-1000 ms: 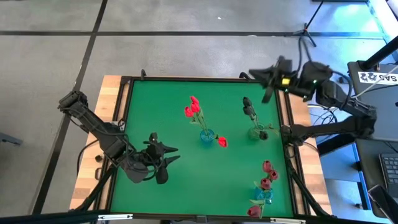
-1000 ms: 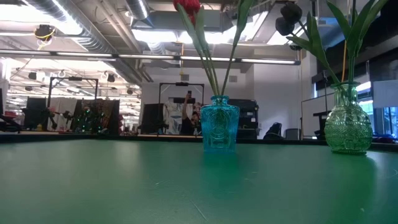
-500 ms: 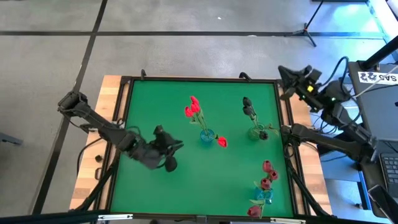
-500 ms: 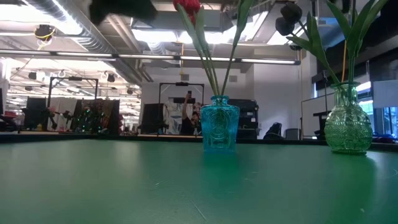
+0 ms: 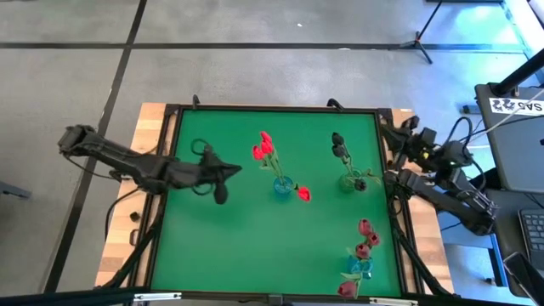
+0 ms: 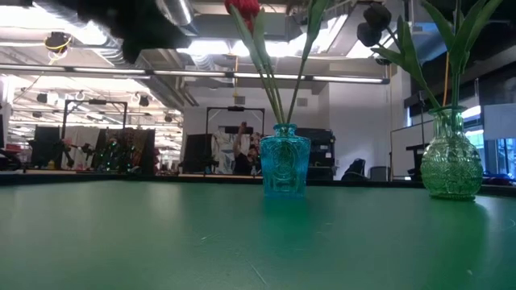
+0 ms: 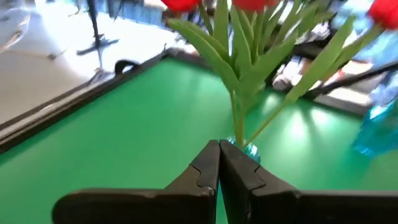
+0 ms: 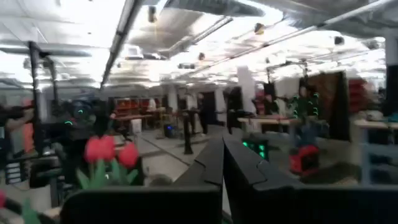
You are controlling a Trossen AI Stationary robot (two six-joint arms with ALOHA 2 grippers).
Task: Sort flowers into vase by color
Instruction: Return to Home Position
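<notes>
Green mat (image 5: 229,246) fills the table, a pale wooden border (image 5: 155,127) outside it. Grey floor (image 5: 255,68) beyond, with a tripod's feet (image 5: 420,41) near the far right corner. To the right sits a printed sheet (image 5: 518,105) (cut off at the edge). Down at table height: ceiling ducts (image 6: 97,36) overhead, and a person (image 6: 251,155) far back in the room.

Smooth matt table mat (image 5: 221,255); bare wood table edge (image 5: 425,263); glossy patterned glass: blue vase (image 6: 285,161), green vase (image 6: 451,165).
</notes>
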